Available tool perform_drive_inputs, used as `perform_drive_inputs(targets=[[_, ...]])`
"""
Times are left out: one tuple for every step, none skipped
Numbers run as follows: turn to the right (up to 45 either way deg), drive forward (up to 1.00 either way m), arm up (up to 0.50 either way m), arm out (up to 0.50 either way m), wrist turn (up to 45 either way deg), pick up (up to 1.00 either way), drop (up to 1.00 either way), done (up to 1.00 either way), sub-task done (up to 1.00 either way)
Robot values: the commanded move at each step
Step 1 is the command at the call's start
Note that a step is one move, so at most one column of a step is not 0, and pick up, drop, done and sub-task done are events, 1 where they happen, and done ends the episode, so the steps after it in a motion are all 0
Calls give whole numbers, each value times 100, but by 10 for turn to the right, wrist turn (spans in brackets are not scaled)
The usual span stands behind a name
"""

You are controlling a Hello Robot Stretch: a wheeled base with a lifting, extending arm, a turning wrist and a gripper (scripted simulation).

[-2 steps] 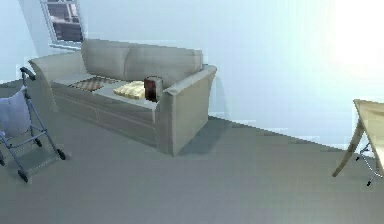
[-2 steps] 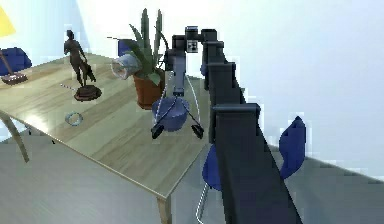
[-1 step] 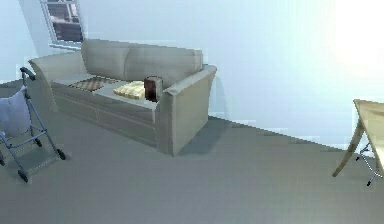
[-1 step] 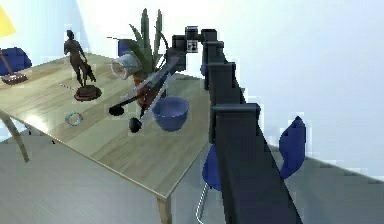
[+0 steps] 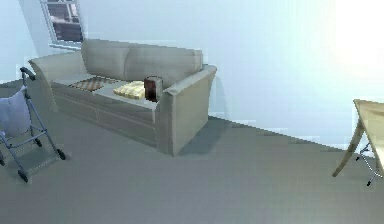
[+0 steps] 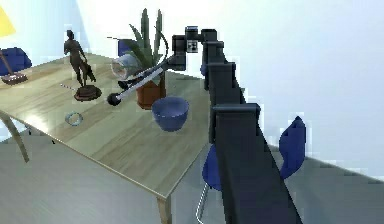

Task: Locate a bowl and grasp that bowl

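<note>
In the forward view I saw a grey sofa [image 5: 185,105] against a pale blue wall. A soft cream pillow [image 5: 128,90] lay on its seat, and a small dark box [image 5: 152,90] stood just beside the pillow. A stripy cloth [image 5: 92,85] lay on the seat farther to the left. A window [image 5: 65,20] sat in the wall above the sofa. At the view's left edge stood a grey frame on little wheels [image 5: 22,130]. At the right edge the corner of a wooden surface [image 5: 372,120] poked in. The floor was grey.

In the arm side view a long wooden surface [image 6: 110,145] held many things. The blue bowl [image 6: 170,113] stood upright on it, just in front of a green plant in an orange pot [image 6: 150,65]. A round glass thing [image 6: 128,68] stood beside the pot. A dark statue [image 6: 78,62] of a standing figure stood farther left, and a tiny glass thing [image 6: 73,119] sat near it. Blue chairs [image 6: 290,145] stood by the surface.

The dark arm [image 6: 240,130] reached out over the surface. The thin fingers [image 6: 138,83] pointed down and left, with their tips near the bowl and the pot. I could not tell how the fingers were set, or if they held anything.
</note>
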Motion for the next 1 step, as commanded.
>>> perform_drive_inputs(targets=[[0,0,0,0,450,0,0,0,0]])
